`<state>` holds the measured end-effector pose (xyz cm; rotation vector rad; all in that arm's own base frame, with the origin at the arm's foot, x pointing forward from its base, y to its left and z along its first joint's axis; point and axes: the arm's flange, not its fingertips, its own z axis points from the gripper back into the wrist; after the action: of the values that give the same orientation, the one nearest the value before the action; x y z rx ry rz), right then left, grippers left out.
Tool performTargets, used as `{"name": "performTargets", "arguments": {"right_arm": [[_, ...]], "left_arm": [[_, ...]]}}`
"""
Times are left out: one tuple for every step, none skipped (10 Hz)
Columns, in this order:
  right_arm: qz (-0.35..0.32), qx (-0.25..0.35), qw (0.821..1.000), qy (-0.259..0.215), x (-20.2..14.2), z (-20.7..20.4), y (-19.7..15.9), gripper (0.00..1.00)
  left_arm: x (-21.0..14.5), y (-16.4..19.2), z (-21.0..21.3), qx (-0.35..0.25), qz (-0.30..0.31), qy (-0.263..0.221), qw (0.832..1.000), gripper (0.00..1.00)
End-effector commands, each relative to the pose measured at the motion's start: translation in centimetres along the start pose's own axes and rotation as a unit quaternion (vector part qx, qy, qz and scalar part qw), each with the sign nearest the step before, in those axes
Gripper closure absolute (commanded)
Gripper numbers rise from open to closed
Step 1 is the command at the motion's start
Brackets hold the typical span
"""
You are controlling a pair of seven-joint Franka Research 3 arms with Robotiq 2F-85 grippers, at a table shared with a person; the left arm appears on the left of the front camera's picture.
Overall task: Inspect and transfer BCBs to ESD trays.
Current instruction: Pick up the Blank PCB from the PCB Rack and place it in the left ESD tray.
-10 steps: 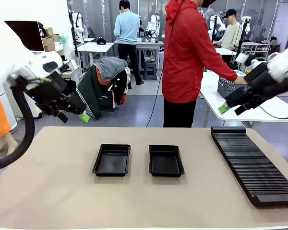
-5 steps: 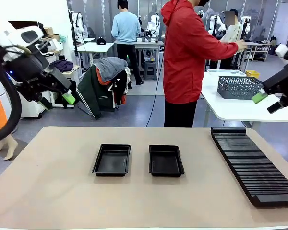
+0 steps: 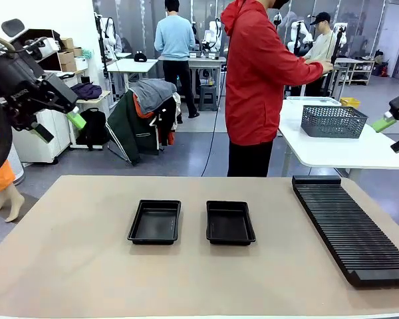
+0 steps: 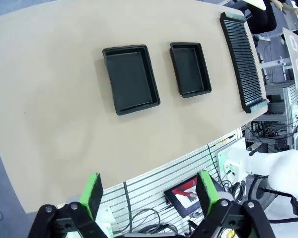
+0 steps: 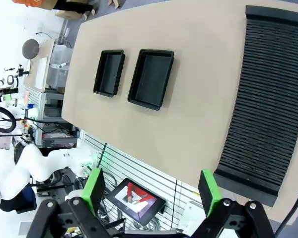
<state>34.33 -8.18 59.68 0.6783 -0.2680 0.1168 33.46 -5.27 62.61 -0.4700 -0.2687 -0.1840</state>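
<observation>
Tan bench [image 3: 66, 266] and slotted rack [image 3: 349, 226], workshop behind.
The black ribbed rack lies along the bench's right side. Past the far edge a person [image 3: 259, 80] in a red hooded jacket faces a white side table [image 3: 319, 151] bearing a grey wire-mesh basket [image 3: 332, 121]; jackets [image 3: 146, 119] hang heaped at left.

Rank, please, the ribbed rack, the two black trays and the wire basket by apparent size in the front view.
1. Ribbed rack.
2. Left tray and right tray: alike.
Wire basket: looks close to them, but farther off, so unranked.
</observation>
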Motion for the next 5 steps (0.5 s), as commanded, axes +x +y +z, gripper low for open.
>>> {"name": "performTargets", "arguments": {"right_arm": [[-0.012,0.021,0.999,0.021,1.2,0.8,-1.1,0.0],[-0.016,0.019,0.999,0.028,1.6,1.1,-1.3,0.0],[-0.018,0.014,0.999,0.031,2.2,1.8,-1.3,0.0],[-0.021,0.011,0.999,0.03,2.5,2.4,-1.2,0.0],[-0.025,0.01,0.999,0.021,2.6,3.3,-1.2,0.0]], "left_arm": [[-0.2,0.2,0.7,-0.015,0.024,0.003,1.0,0.0],[-0.2,0.2,0.8,-0.013,0.026,0.005,1.0,0.0],[-0.3,-0.2,1.1,-0.006,0.03,0.008,0.999,0.0],[-0.4,-0.5,1.6,-0.001,0.03,0.01,1.0,0.0],[-0.3,-0.7,1.9,0.006,0.03,0.013,0.999,0.0]]}}
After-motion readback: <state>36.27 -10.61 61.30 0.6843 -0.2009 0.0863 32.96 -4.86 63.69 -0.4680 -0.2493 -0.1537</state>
